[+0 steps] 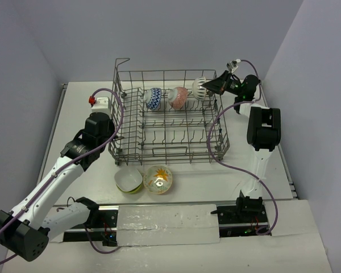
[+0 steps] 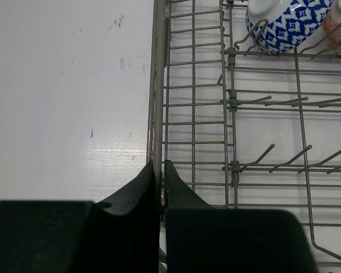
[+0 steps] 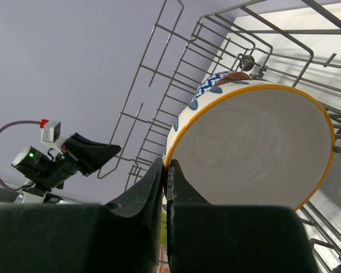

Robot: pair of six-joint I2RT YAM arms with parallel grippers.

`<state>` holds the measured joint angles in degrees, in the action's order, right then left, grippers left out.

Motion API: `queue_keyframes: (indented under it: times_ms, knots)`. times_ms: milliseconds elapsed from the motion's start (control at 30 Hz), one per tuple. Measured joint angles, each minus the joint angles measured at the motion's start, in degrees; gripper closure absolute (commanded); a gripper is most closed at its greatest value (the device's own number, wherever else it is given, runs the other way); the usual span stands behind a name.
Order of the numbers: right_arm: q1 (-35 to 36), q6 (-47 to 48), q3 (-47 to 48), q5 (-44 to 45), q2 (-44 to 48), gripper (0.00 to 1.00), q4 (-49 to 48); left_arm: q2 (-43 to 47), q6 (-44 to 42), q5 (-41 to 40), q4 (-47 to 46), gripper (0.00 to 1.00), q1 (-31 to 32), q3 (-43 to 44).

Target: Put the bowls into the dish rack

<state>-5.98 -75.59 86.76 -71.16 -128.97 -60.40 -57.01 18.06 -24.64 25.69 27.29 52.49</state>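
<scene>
The bowl (image 3: 250, 148) sits tilted on edge at the far right end of the dish rack (image 1: 170, 152).
The right claw (image 3: 165, 165) pinches its rim from the right, just beside the red bowl (image 1: 179, 96); the left claw (image 2: 161, 166) is clenched on the rack's left wall.

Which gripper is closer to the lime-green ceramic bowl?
Left. The left gripper clamps the grey wire dish rack's left wall near the lime-green bowl; the right gripper is at its far right corner.

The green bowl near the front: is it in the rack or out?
Out: the green bowl stands upright just outside the near wall of the dish rack.
</scene>
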Motion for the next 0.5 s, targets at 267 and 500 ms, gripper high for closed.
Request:
queue_keyframes:
  times_ms: [267, 500]
  knots:
    - [-0.07, 12.92, 0.50, 0.15, 2.91, 0.76, 14.62, -0.33, 0.00, 0.00, -0.57, 0.96, -0.15, 0.00]
    - [-0.24, 31.19, 7.41, 3.80, 5.57, 0.69, 40.74, -0.59, 0.09, 0.02, -1.03, 0.98, -0.33, 0.00]
